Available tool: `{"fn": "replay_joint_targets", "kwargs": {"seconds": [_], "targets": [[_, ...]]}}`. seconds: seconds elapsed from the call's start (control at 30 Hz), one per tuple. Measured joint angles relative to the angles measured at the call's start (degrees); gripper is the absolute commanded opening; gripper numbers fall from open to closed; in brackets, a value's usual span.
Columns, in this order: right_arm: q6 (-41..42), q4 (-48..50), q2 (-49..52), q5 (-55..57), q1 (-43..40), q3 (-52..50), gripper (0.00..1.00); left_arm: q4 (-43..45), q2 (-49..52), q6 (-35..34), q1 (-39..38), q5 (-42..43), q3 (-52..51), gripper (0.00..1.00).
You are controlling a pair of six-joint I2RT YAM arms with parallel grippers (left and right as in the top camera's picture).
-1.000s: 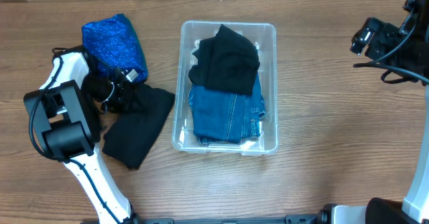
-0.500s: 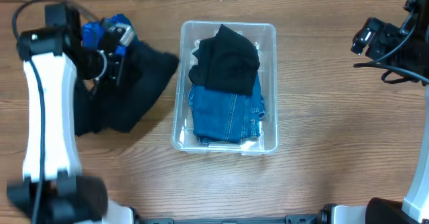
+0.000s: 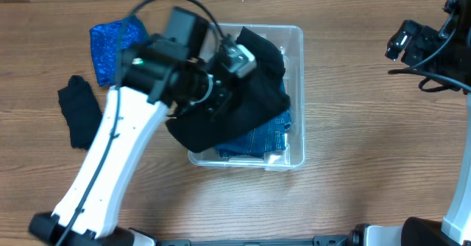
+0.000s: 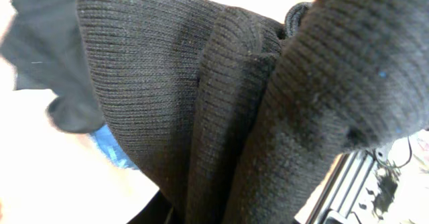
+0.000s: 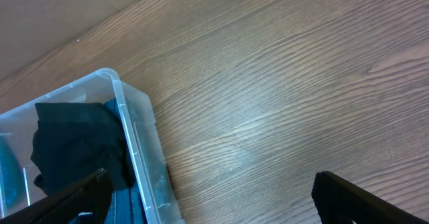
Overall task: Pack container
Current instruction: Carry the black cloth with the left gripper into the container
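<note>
The container (image 3: 294, 32) sits mid-tabletop with jeans (image 3: 257, 137) inside. The left claw (image 3: 234, 60), clamped on a black knit (image 3: 221, 124), has swung from the left side to over the container. You should lower and release next. The right claw (image 5: 214, 207) stands apart, idle. A black piece (image 3: 79, 110) and a blue garment (image 3: 110, 43) remain outside.

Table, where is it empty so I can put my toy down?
Bare wood lies right of the container, and along the front edge below it. Crowded: the blue cloth, small black cloth and left arm fill the left.
</note>
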Motion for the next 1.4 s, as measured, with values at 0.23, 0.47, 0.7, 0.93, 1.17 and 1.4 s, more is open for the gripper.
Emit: {"fn": "replay_joint_targets", "kwargs": {"seconds": [0.23, 0.47, 0.7, 0.93, 1.17, 1.4], "targets": [[0.00, -0.02, 0.00, -0.02, 0.00, 0.00, 1.00, 0.92, 7.30, -0.59, -3.41, -0.57, 0.00, 0.04], [-0.02, 0.00, 0.00, 0.00, 0.00, 0.00, 1.00, 0.61, 13.66, -0.55, -4.61, -0.02, 0.00, 0.04], [-0.02, 0.02, 0.00, 0.00, 0.00, 0.00, 1.00, -1.07, 20.41, -0.33, -6.27, 1.25, 0.02, 0.04], [-0.02, 0.04, 0.00, 0.00, 0.00, 0.00, 1.00, -1.92, 24.52, 0.13, -7.34, 2.10, 0.17, 0.04], [0.00, 0.04, 0.00, 0.00, 0.00, 0.00, 1.00, -1.55, 27.34, 4.39, -8.07, 2.45, 0.39, 0.43], [0.00, 0.09, 0.00, 0.00, 0.00, 0.00, 1.00, -5.29, 27.89, 6.08, -8.33, 2.25, 5.62, 1.00]]}}
